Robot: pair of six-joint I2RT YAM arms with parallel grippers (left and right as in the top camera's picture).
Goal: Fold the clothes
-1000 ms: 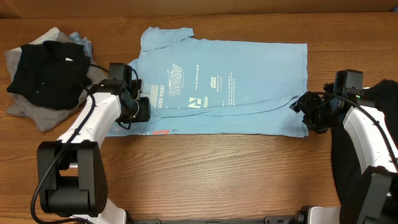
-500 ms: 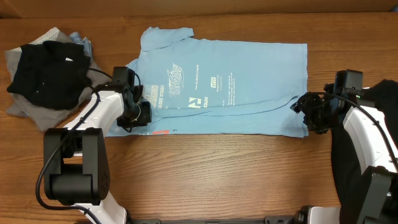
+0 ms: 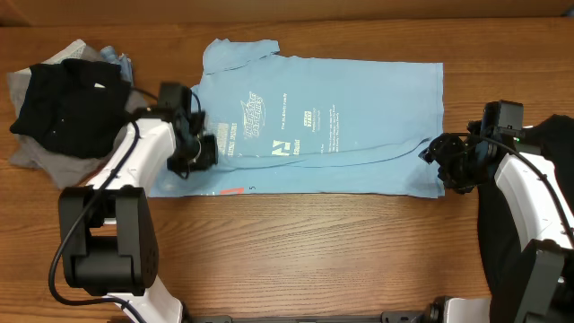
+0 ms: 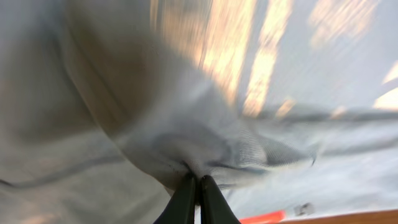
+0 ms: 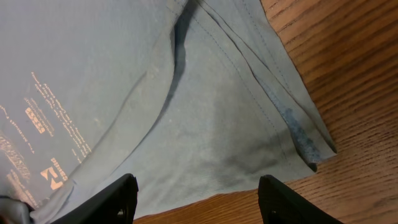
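The light blue T-shirt [image 3: 359, 108] lies spread flat across the middle of the table, with small white print [image 3: 269, 126] facing up. My left gripper [image 3: 203, 151] is at the shirt's left end. In the left wrist view the left gripper [image 4: 198, 182] is shut on a pinched-up fold of the shirt's cloth [image 4: 211, 149]. My right gripper [image 3: 438, 163] hangs open by the shirt's lower right corner. Seen from the right wrist, the right gripper [image 5: 199, 202] has its fingers [image 5: 118, 198] wide apart over the hem [image 5: 292, 124], holding nothing.
A heap of black and grey clothes [image 3: 63, 103] lies at the far left, close to my left arm. Dark cloth [image 3: 549, 148] lies at the right edge under the right arm. Bare wood [image 3: 314, 251] runs along the front of the table.
My left gripper has closed onto the shirt's left edge and shifted slightly toward the back, gathering cloth. The right arm has not moved.
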